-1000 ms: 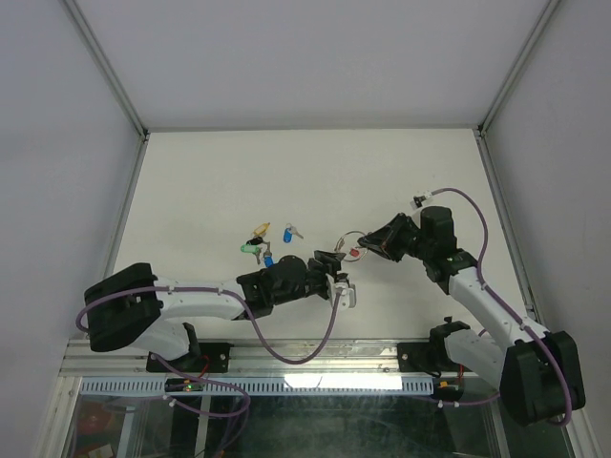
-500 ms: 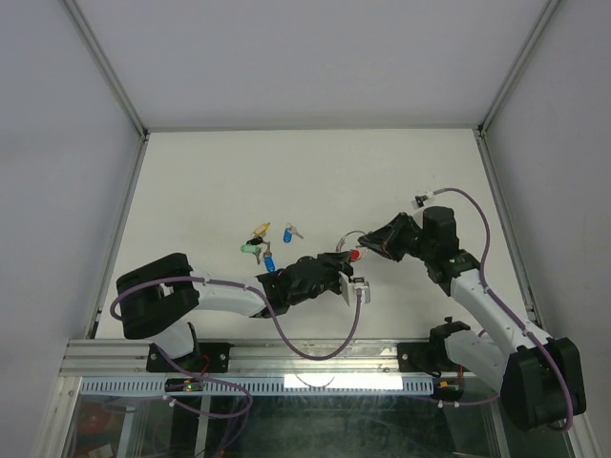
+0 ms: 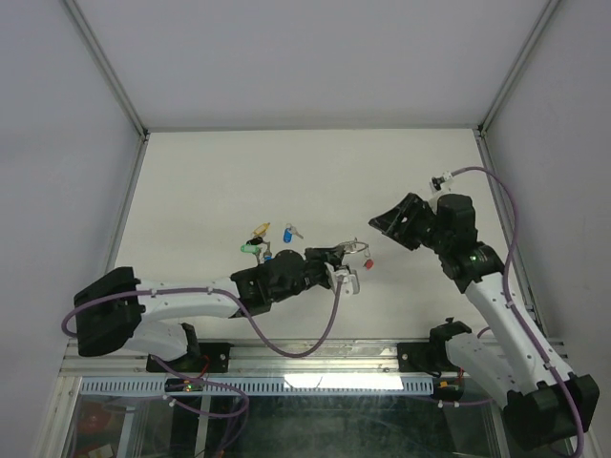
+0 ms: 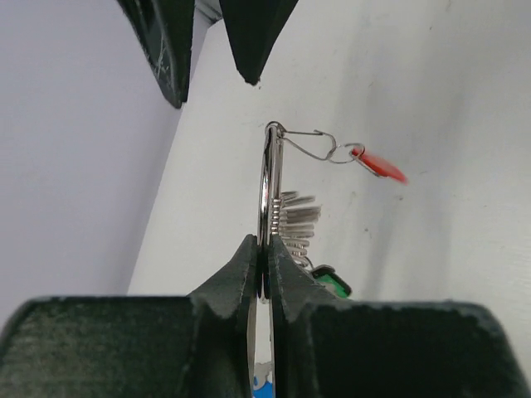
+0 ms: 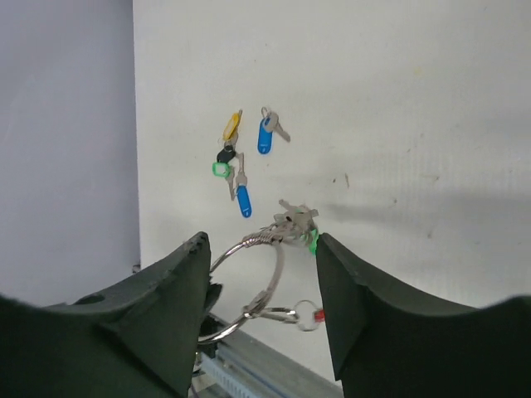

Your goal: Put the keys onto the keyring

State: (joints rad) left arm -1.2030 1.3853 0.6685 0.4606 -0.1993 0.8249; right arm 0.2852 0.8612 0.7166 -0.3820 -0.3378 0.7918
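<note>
My left gripper [image 3: 336, 255] is shut on the keyring [image 3: 352, 246] and holds it well above the table. In the left wrist view the ring [image 4: 265, 191] stands edge-on, pinched between my fingertips [image 4: 264, 249]. A bunch of silver keys hangs on it with a green cap [image 4: 332, 283], and a red key [image 4: 378, 162] hangs off a small clip. My right gripper [image 3: 384, 227] is open, up and to the right of the ring and clear of it. Through its open jaws [image 5: 261, 242] I see the keyring [image 5: 279, 270] and the red key [image 5: 319, 315].
Loose keys lie on the white table left of the ring: yellow [image 3: 260, 230], blue [image 3: 289, 232], green [image 3: 250, 248] and another blue [image 5: 242, 201]. The metal rail [image 3: 315, 361] runs along the near edge, and grey walls [image 3: 57, 191] close in the sides.
My right gripper opened, let go of the ring and drew back up and to the right. My left gripper closed on the keyring and now holds it alone.
</note>
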